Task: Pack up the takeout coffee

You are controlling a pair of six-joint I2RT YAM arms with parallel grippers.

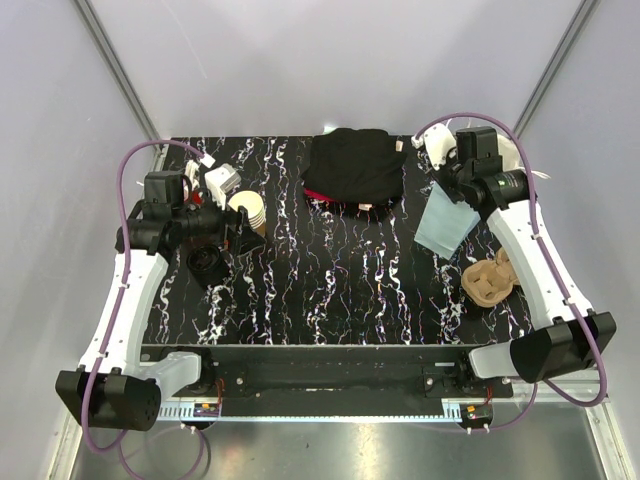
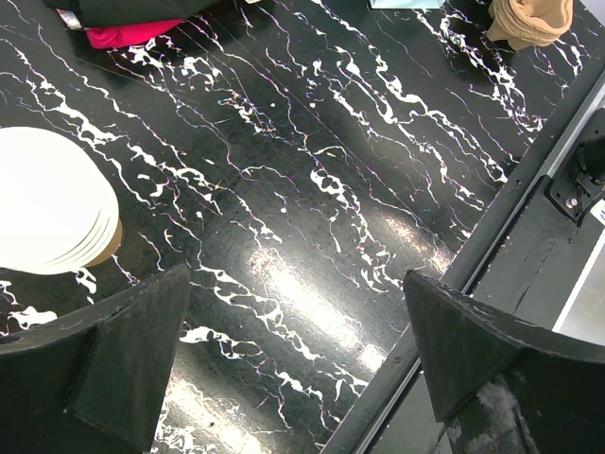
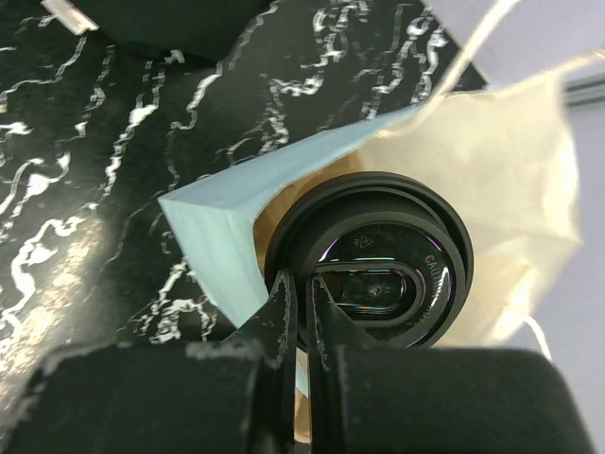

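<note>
The takeout coffee shows only in the right wrist view, as a round black lid (image 3: pixel 378 260); the cup body is hidden beneath it. It sits in the open mouth of a pale blue paper bag (image 3: pixel 222 232) with a cream inside. My right gripper (image 3: pixel 301 284) is shut on the bag itself. In the top view the right gripper (image 1: pixel 462 196) holds the bag (image 1: pixel 445 226) at the table's right. My left gripper (image 2: pixel 298 331) is open and empty above bare table, next to a nested stack of tan cups (image 2: pixel 47 199).
A black cloth bundle (image 1: pixel 352 168) with pink under it lies at the back centre. A tan pulp cup carrier (image 1: pixel 490 278) sits at the right front. Black lids (image 1: pixel 207 265) lie under the left arm, and white items (image 1: pixel 222 182) sit behind the cup stack (image 1: pixel 248 210).
</note>
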